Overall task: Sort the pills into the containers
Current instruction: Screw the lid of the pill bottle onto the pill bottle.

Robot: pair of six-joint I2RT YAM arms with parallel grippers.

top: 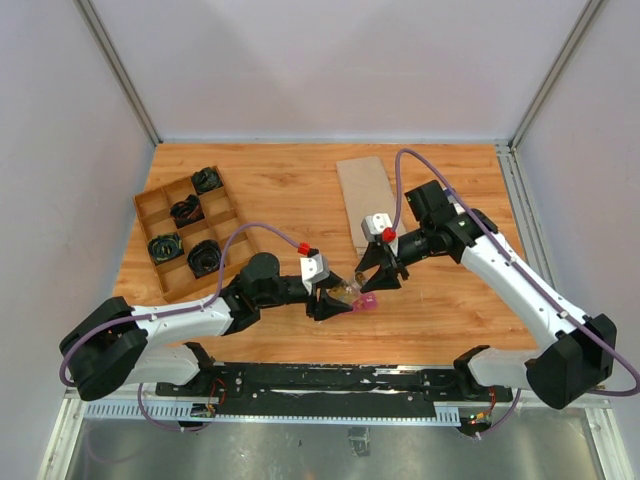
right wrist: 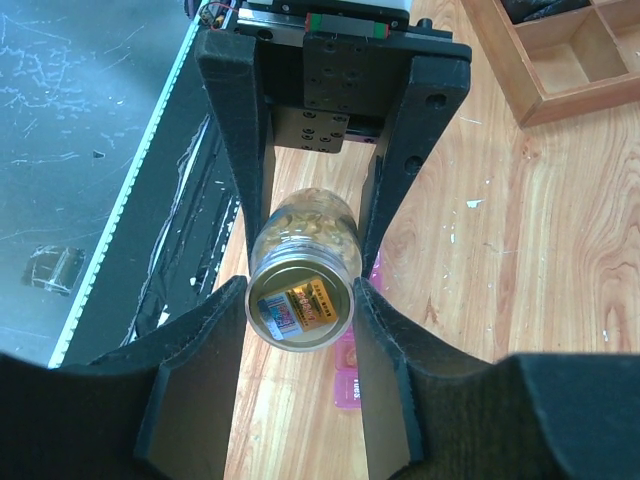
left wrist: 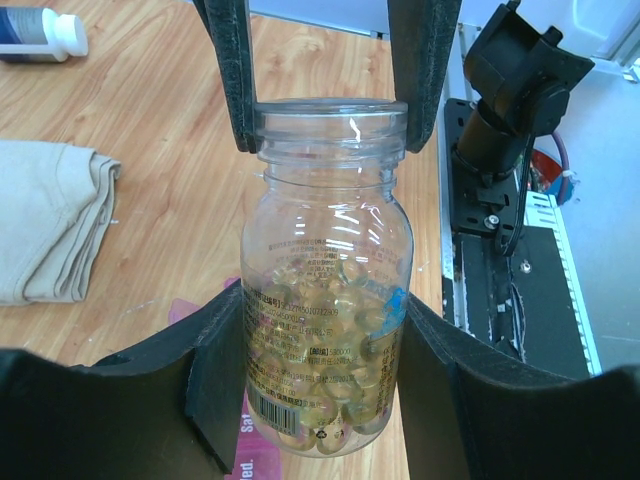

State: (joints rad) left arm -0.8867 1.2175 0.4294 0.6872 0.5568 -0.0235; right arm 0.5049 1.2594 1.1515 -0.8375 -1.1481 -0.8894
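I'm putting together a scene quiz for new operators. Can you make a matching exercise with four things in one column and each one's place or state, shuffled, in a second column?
Things:
1. pill bottle
2. pink pill organizer
3. wooden divided tray
4. folded cloth

Places or states:
A. lies flat toward the far edge of the table
B. holds black items
C. gripped by the left hand
D. lies just below the bottle

Pairs: 1-C, 2-D, 3-B, 4-A
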